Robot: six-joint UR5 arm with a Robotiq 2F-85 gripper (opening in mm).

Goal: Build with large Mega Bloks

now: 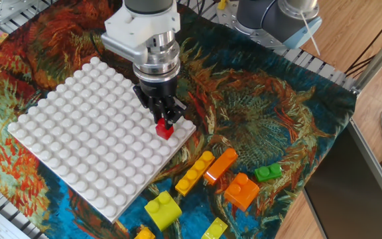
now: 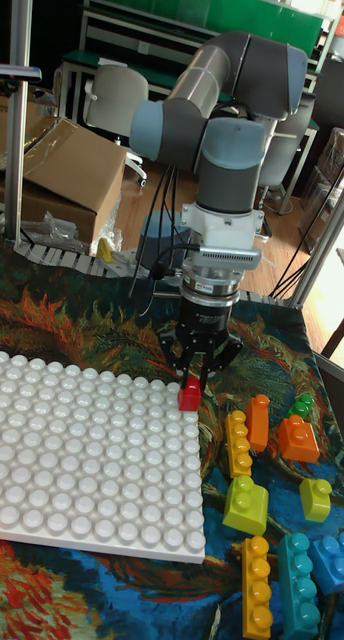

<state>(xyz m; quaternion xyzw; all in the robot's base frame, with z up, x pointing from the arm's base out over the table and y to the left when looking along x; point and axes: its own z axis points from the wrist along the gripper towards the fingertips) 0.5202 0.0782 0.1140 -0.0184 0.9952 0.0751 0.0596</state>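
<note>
My gripper [image 1: 164, 124] [image 2: 191, 385] is shut on a small red Mega Blok [image 1: 165, 130] [image 2: 190, 396], holding it at the right corner of the white studded baseplate [image 1: 78, 139] [image 2: 82, 460]; whether it touches the studs I cannot tell. Loose Mega Bloks lie on the cloth to the right: a yellow bar [image 1: 195, 172] [image 2: 237, 443], an orange bar [image 1: 220, 165] [image 2: 258, 421], an orange brick [image 1: 242, 190] [image 2: 297, 438], a small green brick [image 1: 268, 172] [image 2: 303, 405] and a yellow-green brick [image 1: 162, 209] [image 2: 246, 504].
More bricks sit near the front edge: yellow ones [image 1: 215, 229] [image 2: 256, 585] and teal and blue ones [image 2: 310, 580]. A patterned cloth [image 1: 264, 113] covers the table. My arm's base [image 1: 277, 20] stands at the back right. A cardboard box [image 2: 62, 170] is behind the table.
</note>
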